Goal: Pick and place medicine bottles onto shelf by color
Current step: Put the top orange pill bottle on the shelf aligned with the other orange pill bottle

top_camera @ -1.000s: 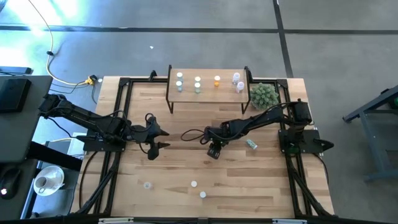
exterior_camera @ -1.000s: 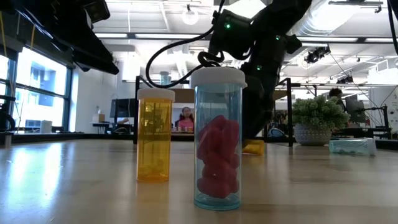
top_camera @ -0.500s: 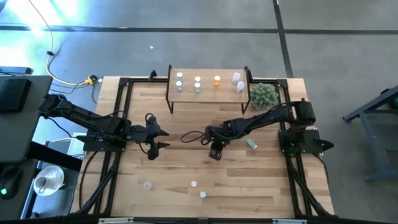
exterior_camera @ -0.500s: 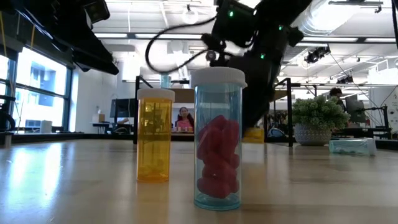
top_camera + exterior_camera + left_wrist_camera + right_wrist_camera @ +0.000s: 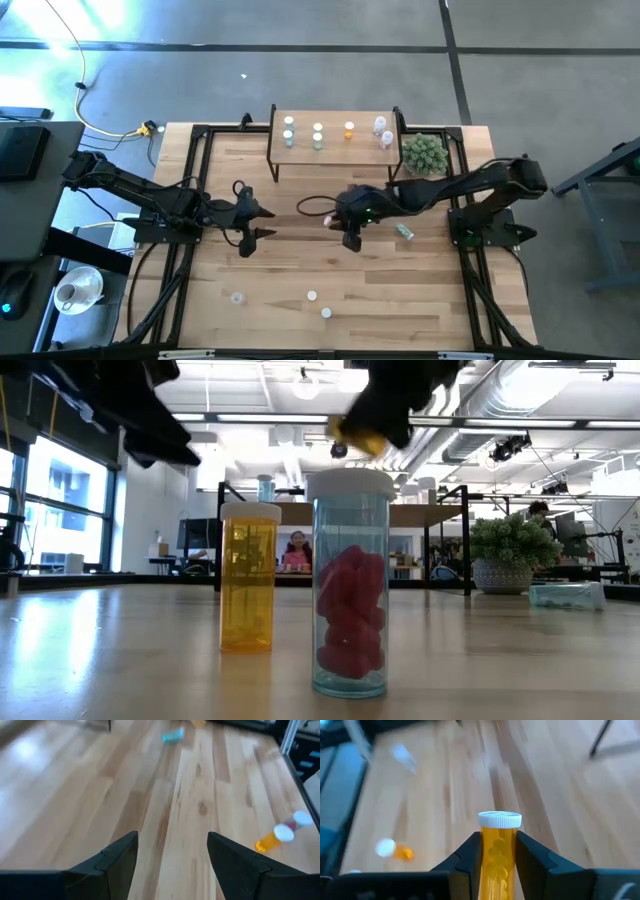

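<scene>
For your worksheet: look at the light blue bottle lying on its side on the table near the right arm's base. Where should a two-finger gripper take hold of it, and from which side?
Grip the light blue bottle across the middle of its body, coming straight down from above. It lies flat on the table, so the round sides face outward and the fingers can close across the narrow width. Set them crosswise to its long axis, clear of the cap end.
</scene>
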Robot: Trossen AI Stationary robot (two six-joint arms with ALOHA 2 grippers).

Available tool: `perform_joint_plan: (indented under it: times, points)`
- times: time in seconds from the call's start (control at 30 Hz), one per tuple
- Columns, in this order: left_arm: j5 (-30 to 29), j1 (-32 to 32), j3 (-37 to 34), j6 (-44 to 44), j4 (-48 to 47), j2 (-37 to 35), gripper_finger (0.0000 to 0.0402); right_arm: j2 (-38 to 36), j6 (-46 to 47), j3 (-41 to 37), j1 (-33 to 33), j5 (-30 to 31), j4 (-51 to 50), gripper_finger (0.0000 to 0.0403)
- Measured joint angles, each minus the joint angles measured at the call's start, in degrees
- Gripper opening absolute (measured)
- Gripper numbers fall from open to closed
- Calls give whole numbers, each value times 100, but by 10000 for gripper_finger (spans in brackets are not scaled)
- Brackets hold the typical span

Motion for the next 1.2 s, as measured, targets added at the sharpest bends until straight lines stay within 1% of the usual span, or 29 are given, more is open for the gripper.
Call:
perform_joint_plan:
  times: [0.1, 0.23, 0.4, 0.57, 0.73, 0.87, 1.03, 1.2]
  points:
    - [-210, -7, 0, 329, 434, 94, 227, -204, -286, 0, 87, 5, 568, 85]
    - [-264, -7, 0, 813, 1302, 345, 227, -259, -724, 0, 194, -5, 1372, 85]
    - [-227, -7, 0, 1451, 2598, 860, 227, -231, -1233, 0, 280, -29, 2048, 85]
    - [-213, -7, 0, 1952, 3867, 1480, 227, -228, -1431, 0, 394, -47, 2567, 85]
    - [185, -7, 0, 2127, 4954, 2066, 227, -228, -1651, 0, 573, -49, 2848, 85]
    - [445, -7, 0, 2130, 5584, 2419, 227, -228, -1794, 0, 729, -12, 2909, 85]
    - [664, -7, 0, 2129, 6257, 2667, 227, -112, -1886, -2, 924, 41, 3003, 85]
    - [959, -7, 2, 2083, 6796, 2800, 227, 219, -1946, -4, 956, 92, 3284, 85]
